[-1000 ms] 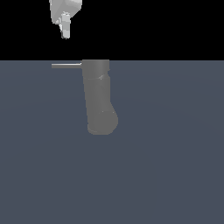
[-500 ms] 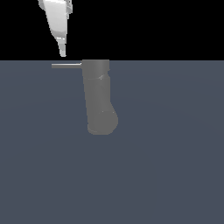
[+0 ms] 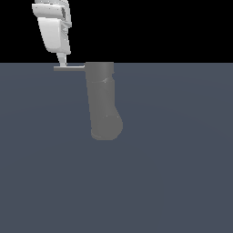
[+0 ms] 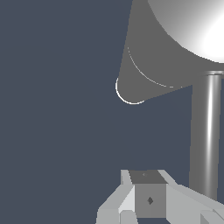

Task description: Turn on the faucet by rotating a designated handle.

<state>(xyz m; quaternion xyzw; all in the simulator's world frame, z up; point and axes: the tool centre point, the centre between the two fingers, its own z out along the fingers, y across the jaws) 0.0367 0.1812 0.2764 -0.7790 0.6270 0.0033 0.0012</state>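
The faucet [image 3: 103, 102] is a thick dark-grey upright cylinder with a bulging lower end, standing on the blue-grey floor. The handle [image 3: 69, 68], a thin light-grey rod, projects from its top toward the exterior view's left. My white gripper [image 3: 62, 61] hangs tip-down just above the rod's outer end, its fingers together and holding nothing. Whether the tip touches the rod is not clear. In the wrist view the faucet body [image 4: 166, 48] looms close, the handle [image 4: 206, 131] runs beside my gripper [image 4: 146, 192], and the fingers look closed.
The flat blue-grey floor [image 3: 173, 173] stretches around the faucet. Above its far edge is black background.
My gripper has come down from the top of the exterior view to just above the handle's outer end. The handle and faucet have not moved.
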